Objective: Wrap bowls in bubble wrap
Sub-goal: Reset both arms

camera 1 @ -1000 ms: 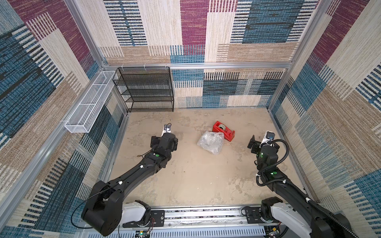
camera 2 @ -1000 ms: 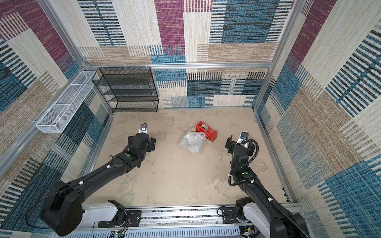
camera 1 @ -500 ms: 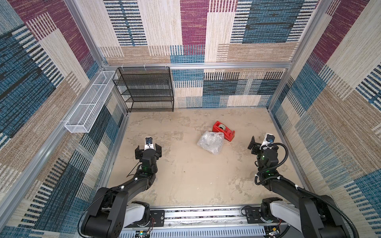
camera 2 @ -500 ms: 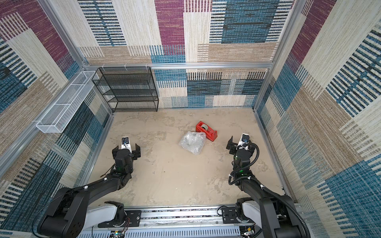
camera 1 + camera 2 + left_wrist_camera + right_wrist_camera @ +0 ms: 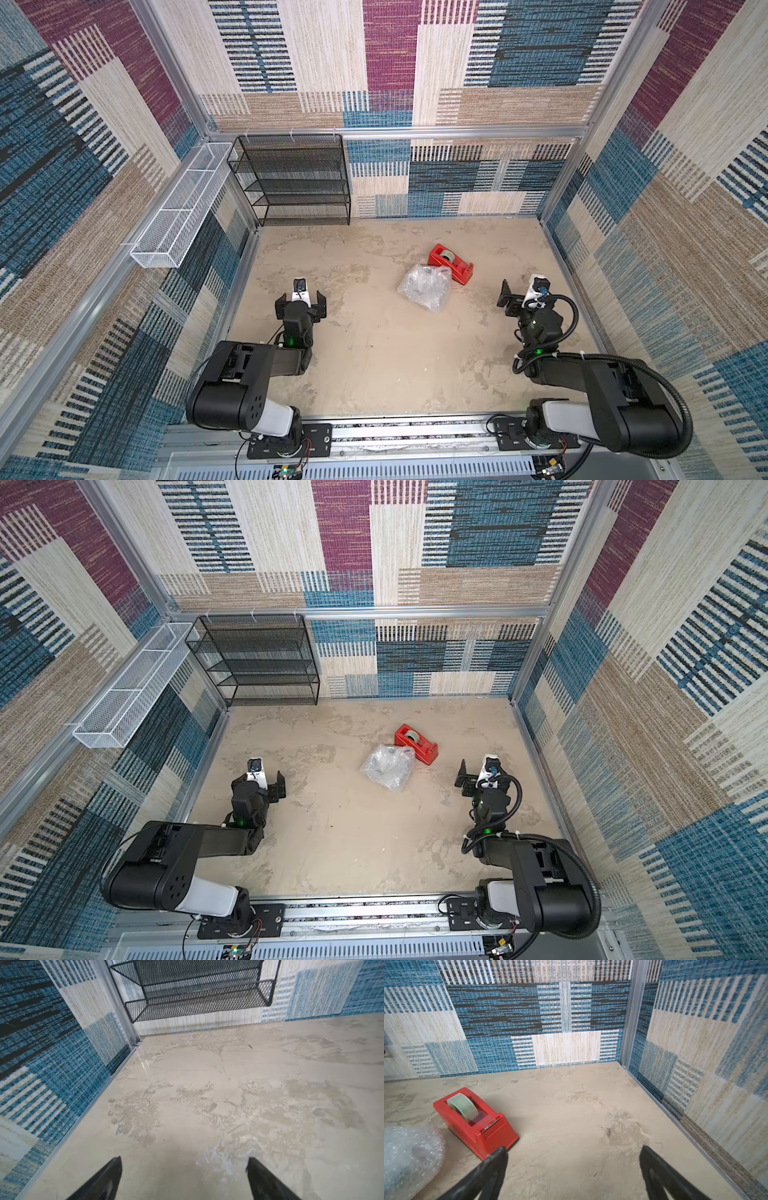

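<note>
Both arms have drawn back toward their bases. Left pincer and right pincer stand fully open, holding nothing. The bubble wrap lies bundled mid-counter, just beside the tape dispenser; the bowl, presumably inside, is indistinct. Finish retracting well clear of the bundle to avoid snagging.

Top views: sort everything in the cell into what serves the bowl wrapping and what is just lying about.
For the job:
- bubble wrap, bunched into a bundle, contents unclear
- red tape dispenser beside it, probably for sealing

Lying about:
- black mesh shelf at the back wall
- white wire basket hung on the side wall
</note>
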Robot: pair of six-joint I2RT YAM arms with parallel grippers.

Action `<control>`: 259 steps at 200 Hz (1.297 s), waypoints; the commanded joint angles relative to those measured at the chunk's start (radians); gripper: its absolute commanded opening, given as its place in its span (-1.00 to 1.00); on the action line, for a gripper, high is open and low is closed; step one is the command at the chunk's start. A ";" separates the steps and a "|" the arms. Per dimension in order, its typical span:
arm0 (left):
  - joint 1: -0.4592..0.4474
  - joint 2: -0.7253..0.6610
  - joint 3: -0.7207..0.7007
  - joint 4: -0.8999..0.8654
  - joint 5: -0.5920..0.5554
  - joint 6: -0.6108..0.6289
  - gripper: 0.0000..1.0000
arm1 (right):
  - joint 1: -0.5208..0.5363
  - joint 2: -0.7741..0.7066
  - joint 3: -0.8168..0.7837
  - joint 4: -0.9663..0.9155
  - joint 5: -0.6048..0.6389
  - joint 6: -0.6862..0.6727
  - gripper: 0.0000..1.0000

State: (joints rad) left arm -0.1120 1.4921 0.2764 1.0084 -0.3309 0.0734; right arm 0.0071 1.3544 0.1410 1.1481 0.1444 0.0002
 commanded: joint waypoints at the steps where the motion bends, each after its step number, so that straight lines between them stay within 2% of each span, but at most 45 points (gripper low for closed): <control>1: 0.005 0.056 0.010 0.099 0.057 0.014 0.92 | -0.001 0.068 -0.001 0.169 -0.029 0.011 0.99; 20: 0.006 0.031 0.027 0.021 0.061 0.000 0.98 | -0.001 0.149 -0.006 0.248 -0.044 0.008 0.99; 31: 0.006 0.046 0.025 0.058 0.056 0.006 0.98 | -0.001 0.189 -0.006 0.295 -0.051 0.004 0.99; 41: 0.006 0.047 0.024 0.060 0.056 0.007 0.98 | -0.001 0.167 0.012 0.219 -0.063 0.000 0.99; 52: 0.006 0.040 0.028 0.038 0.058 0.003 0.98 | -0.001 0.182 0.013 0.244 -0.073 -0.006 0.99; 66: 0.008 0.045 0.032 0.042 0.054 0.004 0.98 | 0.000 0.180 0.057 0.150 -0.030 0.010 0.99; 259: 0.012 0.044 0.046 0.015 0.047 -0.007 0.98 | 0.000 0.179 0.061 0.148 -0.068 -0.005 0.99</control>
State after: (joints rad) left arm -0.1005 1.5364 0.3180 1.0233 -0.2825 0.0731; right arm 0.0063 1.5368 0.2028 1.2686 0.0860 -0.0010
